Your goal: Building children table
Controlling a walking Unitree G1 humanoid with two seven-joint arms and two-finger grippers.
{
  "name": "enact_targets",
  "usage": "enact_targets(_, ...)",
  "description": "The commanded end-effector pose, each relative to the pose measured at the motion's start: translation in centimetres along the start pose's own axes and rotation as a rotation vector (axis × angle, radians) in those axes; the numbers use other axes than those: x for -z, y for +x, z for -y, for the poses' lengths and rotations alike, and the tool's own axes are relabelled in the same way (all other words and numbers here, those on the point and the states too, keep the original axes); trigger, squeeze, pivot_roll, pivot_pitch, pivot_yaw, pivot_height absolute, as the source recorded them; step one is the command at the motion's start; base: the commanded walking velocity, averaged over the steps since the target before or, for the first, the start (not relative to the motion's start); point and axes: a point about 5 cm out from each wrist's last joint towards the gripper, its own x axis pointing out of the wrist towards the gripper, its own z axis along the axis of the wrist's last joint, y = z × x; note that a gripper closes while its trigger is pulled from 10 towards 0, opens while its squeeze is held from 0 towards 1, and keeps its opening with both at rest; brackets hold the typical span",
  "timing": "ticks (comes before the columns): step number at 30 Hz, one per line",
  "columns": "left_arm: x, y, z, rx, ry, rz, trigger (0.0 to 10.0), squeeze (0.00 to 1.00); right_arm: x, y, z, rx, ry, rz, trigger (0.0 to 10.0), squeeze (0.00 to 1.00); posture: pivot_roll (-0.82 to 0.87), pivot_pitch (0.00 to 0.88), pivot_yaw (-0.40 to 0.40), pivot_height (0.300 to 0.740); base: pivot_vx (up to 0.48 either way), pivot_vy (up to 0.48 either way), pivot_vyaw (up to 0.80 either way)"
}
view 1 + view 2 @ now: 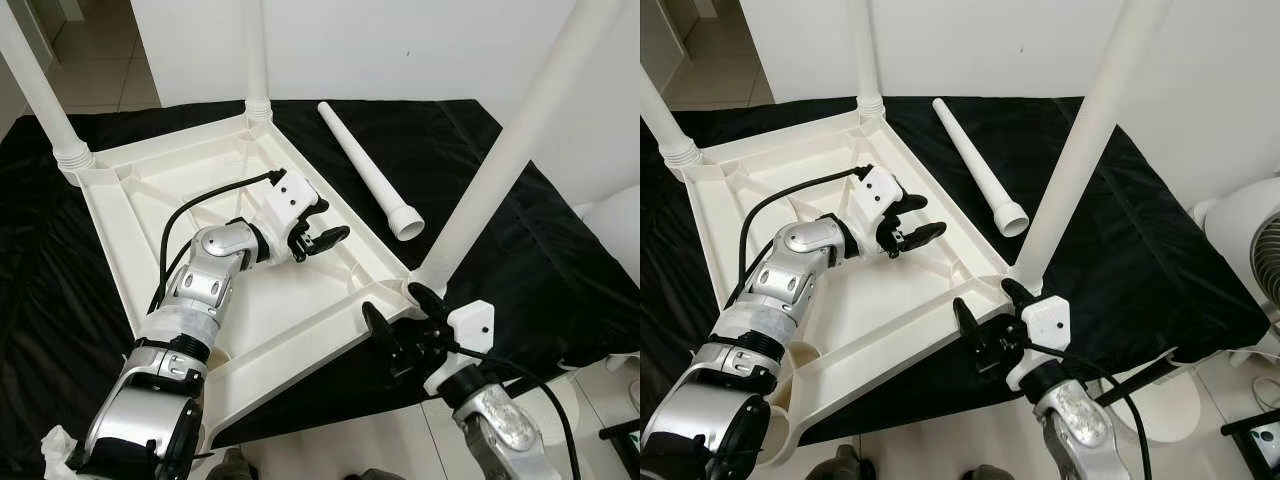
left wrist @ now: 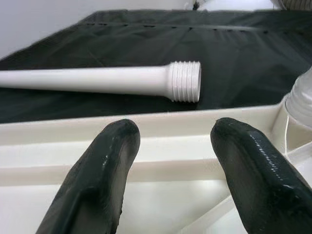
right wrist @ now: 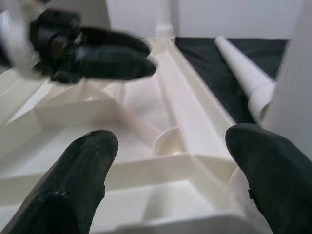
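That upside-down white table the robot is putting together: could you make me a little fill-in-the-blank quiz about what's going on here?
1. The upturned table top has ___ legs standing in its corners.
2. The loose leg lies on the ___ cloth.
3. The left gripper hovers over the table's ___ underside.
4. The right gripper, fingers apart, is beside the leg at the table's near ___.

Missing words: three; black; white; corner

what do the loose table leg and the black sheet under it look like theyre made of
Loose table leg: most likely moulded plastic, smooth matte white, with ridged screw threads formed into its wide end and a hollow opening there.

Black sheet: seems a thin woven or coated fabric, slightly glossy, lying in soft creases and folds over a work table; the exact fibre cannot be told.
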Motion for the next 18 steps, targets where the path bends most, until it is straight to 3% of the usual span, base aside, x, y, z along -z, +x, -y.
enact_targets(1, 0.1, -0.2, -1.8, -0.341, 0.015, -0.028, 10.0, 0.0, 0.4, 0.0, 0.6, 0.012, 0.024, -0.022, 10.0, 0.0, -0.01, 0.045, -0.023, 0.74, 0.0, 0.0, 0.0)
enact_targets(8, 1.4, -0.8, -3.1, -0.474, 0.017, -0.136, 10.0, 0.0, 0.5, 0.0, 3.2, 0.088, 0.051, -0.019, 10.0, 0.0, 0.0, 0.05, -0.037, 0.74, 0.0, 0.0, 0.0)
enact_targets(18, 2.3, -1.9, -4.5, -0.575, -0.009, -0.214, 10.0, 0.0, 0.6, -1.2, 4.6, 0.169, 0.068, -0.023, 10.0, 0.0, -0.01, 0.051, -0.033, 0.74, 0.0, 0.0, 0.0)
